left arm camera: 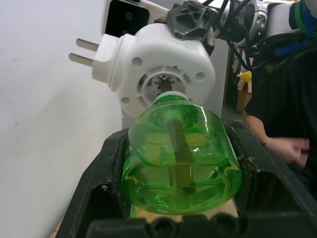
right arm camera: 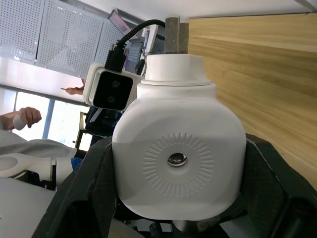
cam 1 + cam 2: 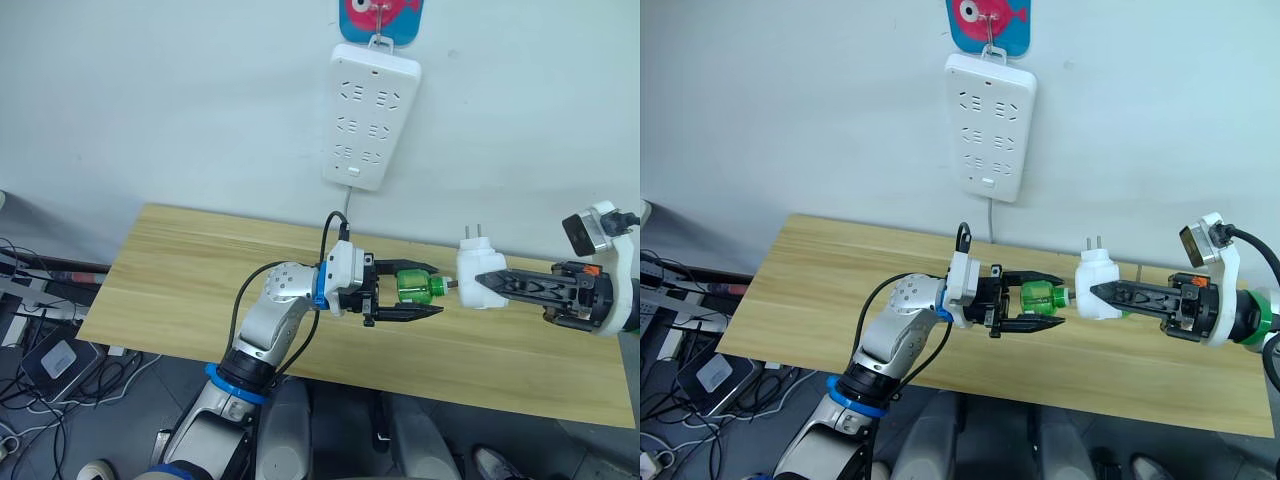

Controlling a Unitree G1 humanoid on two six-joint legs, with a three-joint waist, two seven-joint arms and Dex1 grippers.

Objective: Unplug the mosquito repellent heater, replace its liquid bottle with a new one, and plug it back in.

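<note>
Mosquito repellent heater [image 3: 478, 276] clamped in right jaws; left jaws grip green bottle [image 3: 418, 286] at its socket.

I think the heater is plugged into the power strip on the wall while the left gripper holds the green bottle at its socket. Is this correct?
Not quite. The heater is unplugged: the right gripper holds it over the table, its two prongs bare, as the left eye view shows. The power strip hangs above on the wall. The left gripper does hold the green bottle at its socket.
</note>
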